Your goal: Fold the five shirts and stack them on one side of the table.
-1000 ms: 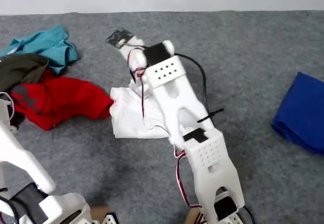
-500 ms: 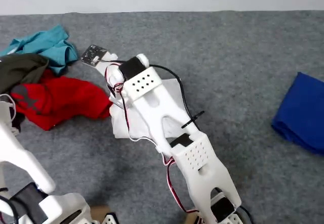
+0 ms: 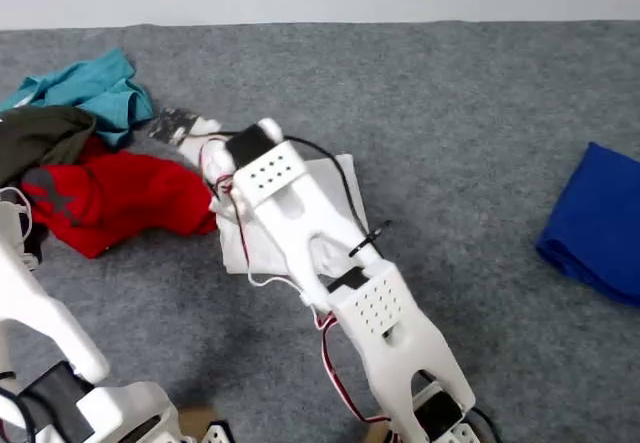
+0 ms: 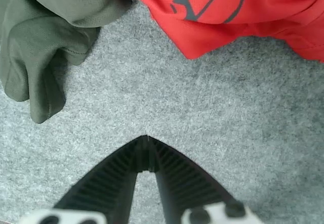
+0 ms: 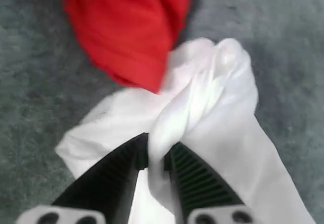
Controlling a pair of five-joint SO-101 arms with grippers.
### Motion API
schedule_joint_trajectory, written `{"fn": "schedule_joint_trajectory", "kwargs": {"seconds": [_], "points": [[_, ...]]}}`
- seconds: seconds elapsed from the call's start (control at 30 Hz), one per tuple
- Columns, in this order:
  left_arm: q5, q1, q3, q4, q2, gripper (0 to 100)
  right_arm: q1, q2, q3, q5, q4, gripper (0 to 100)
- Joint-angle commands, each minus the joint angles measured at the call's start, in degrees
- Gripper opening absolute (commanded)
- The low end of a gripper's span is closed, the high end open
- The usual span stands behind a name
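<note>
A white shirt (image 3: 300,228) lies crumpled mid-table, partly under the right arm. My right gripper (image 5: 156,155) is shut on a bunched fold of the white shirt (image 5: 202,97), beside the red shirt (image 5: 126,32). The red shirt (image 3: 110,198) lies at the left, with a dark olive shirt (image 3: 40,138) and a teal shirt (image 3: 85,88) behind it. A folded blue shirt (image 3: 595,223) rests at the right edge. My left gripper (image 4: 148,155) is shut on nothing, over bare carpet near the olive shirt (image 4: 45,42) and the red shirt (image 4: 228,6).
Grey carpet (image 3: 480,113) covers the table, with open room between the white shirt and the blue shirt. The left arm's base (image 3: 60,363) stands at the lower left corner.
The right arm has swung left toward the red shirt, dragging the white shirt's held fold with it. The left arm has stayed put.
</note>
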Motion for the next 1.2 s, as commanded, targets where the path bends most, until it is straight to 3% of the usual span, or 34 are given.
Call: {"fn": "schedule_joint_trajectory", "kwargs": {"seconds": [0.0,0.17,0.4,0.5,0.67,0.93,1.17], "points": [[-0.3,0.4,-0.2,0.3,-2.7,0,-1.1,-3.3,-3.3,0.9,-0.3,20.6],[-0.3,0.4,-0.2,0.3,-2.7,0,-1.4,-6.8,-3.3,0.0,-0.2,27.7],[-0.3,0.1,-0.2,0.3,-2.7,0,1.2,-13.5,-3.3,-0.2,4.3,27.7],[-0.4,0.1,-0.2,0.1,-2.7,0,4.4,-16.3,-3.3,0.1,7.5,21.7],[-0.4,0.3,-0.2,-1.0,-2.7,0,10.8,-16.9,-2.8,5.5,12.2,0.7],[-0.4,0.4,-0.2,-1.0,-2.7,0,18.2,-7.1,-1.9,6.7,9.5,0.9],[-0.4,0.4,-0.2,-1.0,-2.7,0,13.1,1.7,-2.0,6.7,8.3,0.9]]}}
